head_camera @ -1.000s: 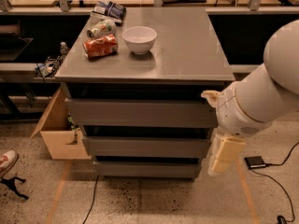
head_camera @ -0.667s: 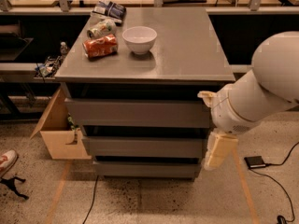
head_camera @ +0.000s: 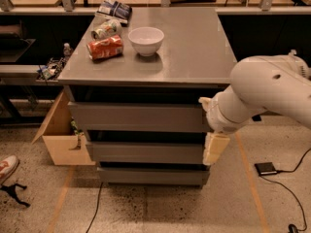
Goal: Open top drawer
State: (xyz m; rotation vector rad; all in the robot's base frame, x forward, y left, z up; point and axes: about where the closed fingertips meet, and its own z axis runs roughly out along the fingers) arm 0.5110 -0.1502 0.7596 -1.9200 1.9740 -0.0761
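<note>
The top drawer [head_camera: 138, 116] is the widest grey front, just under the grey tabletop [head_camera: 194, 57]. None of its interior shows. The narrower middle front [head_camera: 146, 152] and the smallest bottom front [head_camera: 153, 175] sit below it. My gripper [head_camera: 210, 125] is cream-coloured, on the end of the white arm [head_camera: 265, 91] that reaches in from the right. It is at the right end of the top drawer front, overlapping that front's right edge and hanging down past the middle front.
On the tabletop stand a white bowl [head_camera: 146, 40], a red can on its side [head_camera: 104, 47], another can [head_camera: 107, 29] and a packet [head_camera: 114, 8]. An open cardboard box [head_camera: 60, 135] sits left of the cabinet. A shoe [head_camera: 7, 168] and a black box with cable [head_camera: 266, 169] lie on the floor.
The arm has swung left, bringing the gripper from beside the cabinet's right side onto the right end of the top drawer front. The drawers have not moved.
</note>
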